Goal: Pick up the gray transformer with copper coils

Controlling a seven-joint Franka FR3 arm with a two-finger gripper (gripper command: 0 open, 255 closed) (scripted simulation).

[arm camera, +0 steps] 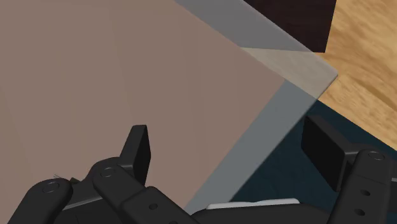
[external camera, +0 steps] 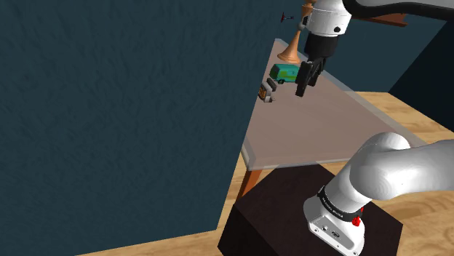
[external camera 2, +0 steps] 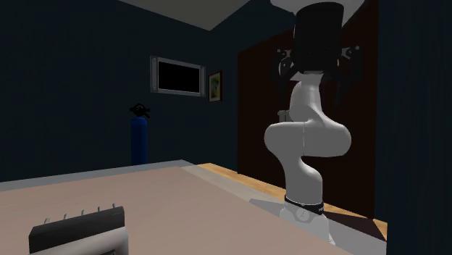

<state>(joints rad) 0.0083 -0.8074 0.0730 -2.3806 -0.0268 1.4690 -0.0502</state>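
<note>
The small gray transformer [external camera: 266,92] with copper-brown coils stands on the pinkish tabletop [external camera: 320,124], close to the table's left edge in the shoulder view. My black gripper [external camera: 302,89] hangs above the table, a little to the right of the transformer and just in front of a green toy van [external camera: 284,73]. In the wrist view the gripper [arm camera: 229,137] is open, with nothing between its fingers [arm camera: 141,149], and it looks down on the table's gray rim [arm camera: 280,108] near a corner. A dark block with small pins on top [external camera 2: 80,230] sits on the table at the second exterior view's lower left.
An orange horn-shaped object [external camera: 289,49] stands behind the van at the table's far end. A dark blue wall [external camera: 124,109] runs along the table's left side in the shoulder view. The stand [external camera: 305,225] sits on a wooden floor. A blue cylinder [external camera 2: 140,139] stands by the far wall.
</note>
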